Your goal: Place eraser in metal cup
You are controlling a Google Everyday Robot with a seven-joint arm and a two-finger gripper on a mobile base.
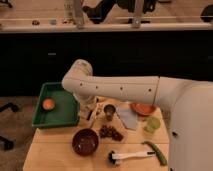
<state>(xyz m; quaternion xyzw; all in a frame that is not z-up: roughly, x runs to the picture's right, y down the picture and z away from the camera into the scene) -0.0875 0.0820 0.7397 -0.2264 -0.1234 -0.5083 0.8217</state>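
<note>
My arm reaches in from the right, and its white elbow hangs over the table's left part. Below the elbow, my gripper (pixel 91 111) points down, shut, and is mostly hidden by the arm. A pale block with a dark edge shows at the gripper. Whether it is part of the gripper or a separate thing, and if so whether they touch, I cannot tell. The metal cup (pixel 109 111), small and shiny, stands upright just right of the gripper.
A green tray (pixel 60 117) holding an orange fruit (pixel 48 104) sits at the left. Nearby are a dark bowl (pixel 85 141), grapes (pixel 111 132), a white-handled brush (pixel 131 156), a green pod (pixel 156 152), a light green cup (pixel 152 124), an orange dish (pixel 144 108) and a blue-grey block (pixel 127 117).
</note>
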